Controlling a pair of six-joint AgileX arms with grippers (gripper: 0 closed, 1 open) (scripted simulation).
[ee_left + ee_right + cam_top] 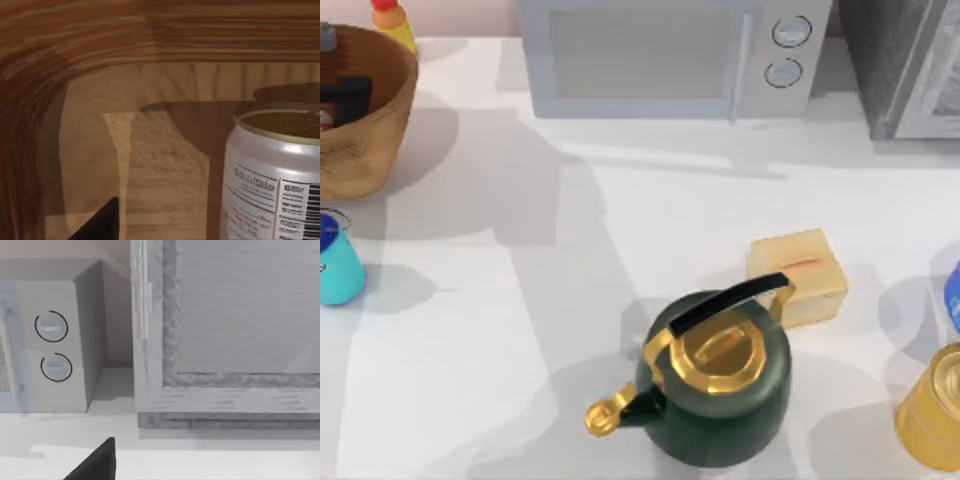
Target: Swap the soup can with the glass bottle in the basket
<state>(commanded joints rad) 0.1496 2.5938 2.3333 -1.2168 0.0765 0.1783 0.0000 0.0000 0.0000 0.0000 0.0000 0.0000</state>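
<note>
Our left gripper (pixel 345 95) was down inside the basket (pixel 380 135) at ten o'clock, beside a silver can (pixel 272 175); we could not tell its jaw state. The soup can (pixel 335 262) stood outside at nine o'clock, so we judged the swap unfinished.

Basket (pixel 370 140): tan-brown smooth wood. Soup can (pixel 335 262): cyan, darker blue top. Kettle (pixel 720 390): dark green, gold lid and spout, black handle. Table (pixel 620 250): white. Microwave (pixel 660 55): pale grey. Can (pixel 935 410): golden-yellow. Silver can (pixel 272 175): printed label.

Illegible print, barcode on silver can (pixel 270 185)
</note>
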